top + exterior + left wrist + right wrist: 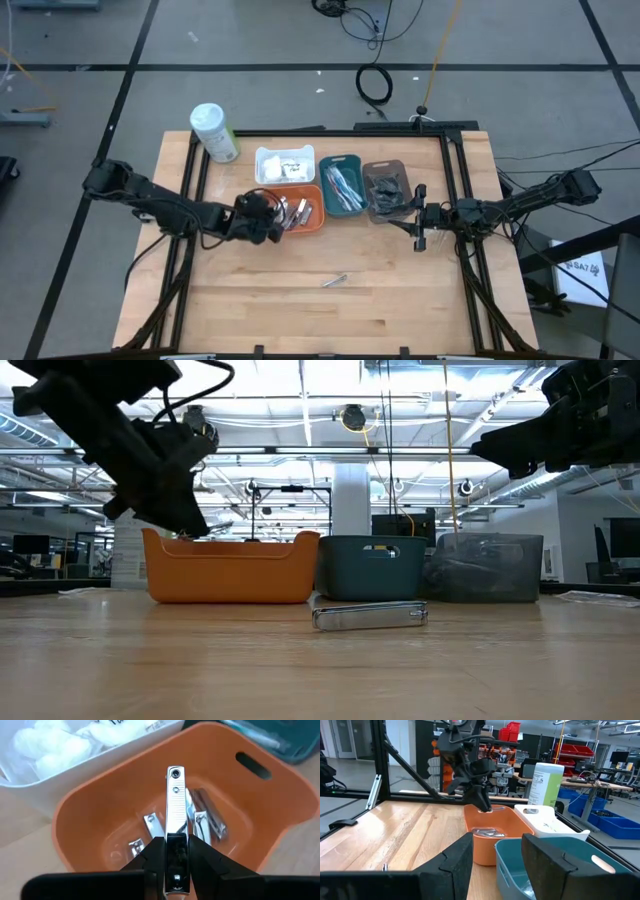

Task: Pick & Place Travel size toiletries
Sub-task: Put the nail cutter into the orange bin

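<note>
While the left gripper (176, 870) hangs over the near-left end of the orange plastic tray (300, 210), its two dark fingers pinch the lower end of a shiny silver metal nail clipper (176, 815), which points out over the tray's hollow. The jaws stand only a narrow gap apart, closed on the clipper's sides. Below it, several more silver clippers (205, 822) lie loose on the orange tray's floor.

Behind that tray sits a white rectangular tray (285, 163) holding small white packets (37, 745), and to its right a teal tray (341, 184) with slim blue-and-white toothbrushes (345, 188), then a grey tray (388, 190) of dark wrapped items. A large white cylindrical bottle with a green label (214, 132) stands at the table's far-left corner.

One further silver clipper (334, 281) lies alone on the bare wooden tabletop (400, 300), well in front of the trays.

The right gripper (492, 855) waits just right of the grey tray, its jaws parted and holding nothing.
</note>
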`<state>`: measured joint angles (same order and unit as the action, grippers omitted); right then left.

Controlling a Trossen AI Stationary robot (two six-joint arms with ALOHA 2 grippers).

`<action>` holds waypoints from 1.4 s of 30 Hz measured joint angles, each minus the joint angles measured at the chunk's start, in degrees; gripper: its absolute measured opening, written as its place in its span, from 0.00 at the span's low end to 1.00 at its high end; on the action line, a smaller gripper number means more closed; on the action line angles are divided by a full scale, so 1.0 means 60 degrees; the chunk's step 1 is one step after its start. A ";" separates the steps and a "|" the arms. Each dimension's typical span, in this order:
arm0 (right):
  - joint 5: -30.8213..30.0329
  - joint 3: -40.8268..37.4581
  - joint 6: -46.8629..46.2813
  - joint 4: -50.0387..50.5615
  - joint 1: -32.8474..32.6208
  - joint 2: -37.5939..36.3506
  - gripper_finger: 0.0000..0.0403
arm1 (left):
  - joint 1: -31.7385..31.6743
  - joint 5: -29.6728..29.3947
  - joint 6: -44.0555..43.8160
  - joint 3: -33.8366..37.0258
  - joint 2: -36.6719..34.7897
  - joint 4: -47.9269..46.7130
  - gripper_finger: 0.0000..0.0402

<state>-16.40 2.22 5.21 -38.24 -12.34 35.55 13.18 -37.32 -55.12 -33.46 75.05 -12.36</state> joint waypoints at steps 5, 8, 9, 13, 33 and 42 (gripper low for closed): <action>0.0000 0.0000 0.0000 -0.0010 0.0003 0.0000 0.39 | -0.0166 0.0036 -0.0151 0.0020 0.0000 0.0073 0.21; 0.0000 0.0002 -0.0001 -0.0010 0.0003 0.0000 0.39 | -0.0159 0.0035 -0.0153 0.0020 -0.0004 0.0097 0.22; 0.0000 0.0003 0.0000 -0.0010 0.0003 -0.0001 0.39 | -0.0159 0.0036 -0.0153 0.0020 -0.0004 0.0093 0.22; 0.0000 0.0001 0.0000 -0.0010 0.0004 -0.0004 0.39 | -0.0159 0.0036 -0.0151 0.0020 -0.0004 0.0098 0.22; 0.0000 0.0003 0.0000 -0.0010 0.0001 -0.0003 0.39 | 0.0819 0.3830 0.4869 0.0020 -0.0003 0.7413 0.22; 0.0001 0.0001 -0.0001 -0.0014 0.0000 -0.0004 0.39 | 0.2605 0.1873 0.7289 -0.0301 0.1153 0.8660 0.22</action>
<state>-16.40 2.23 5.21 -38.33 -12.34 35.53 28.82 -26.08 -11.39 -35.27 81.96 39.60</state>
